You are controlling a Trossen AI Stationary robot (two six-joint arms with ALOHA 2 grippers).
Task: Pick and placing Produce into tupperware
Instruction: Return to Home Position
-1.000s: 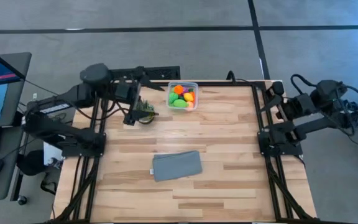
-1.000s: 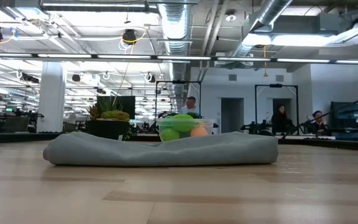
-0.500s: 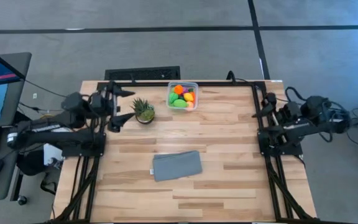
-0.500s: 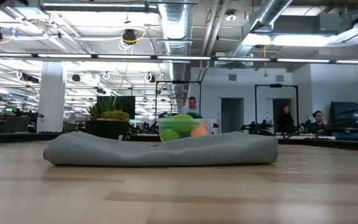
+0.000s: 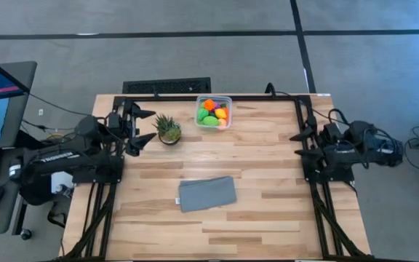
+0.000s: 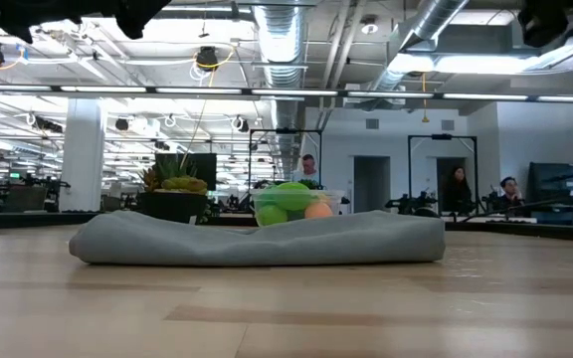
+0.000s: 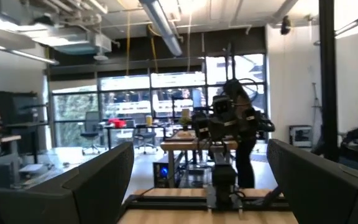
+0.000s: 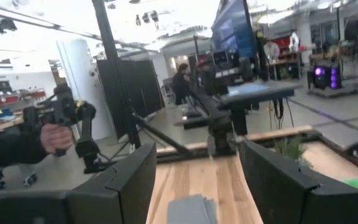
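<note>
Viewing high: tupperware [image 5: 230, 109] with produce [image 5: 209, 120] at far edge of table [image 5: 268, 167], left gripper [image 5: 150, 124] and right gripper [image 5: 297, 129] at side edges, both spread | low: tupperware behind grey cloth [image 6: 257, 239] | left wrist: fingers [image 7: 98, 180] apart | right wrist: fingers [image 8: 123, 186] apart

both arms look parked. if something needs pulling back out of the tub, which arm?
Left, marginally. The left gripper, open, sits nearer the tupperware, though the potted plant stands between them. The right gripper, also open, is farther off but unobstructed.
</note>
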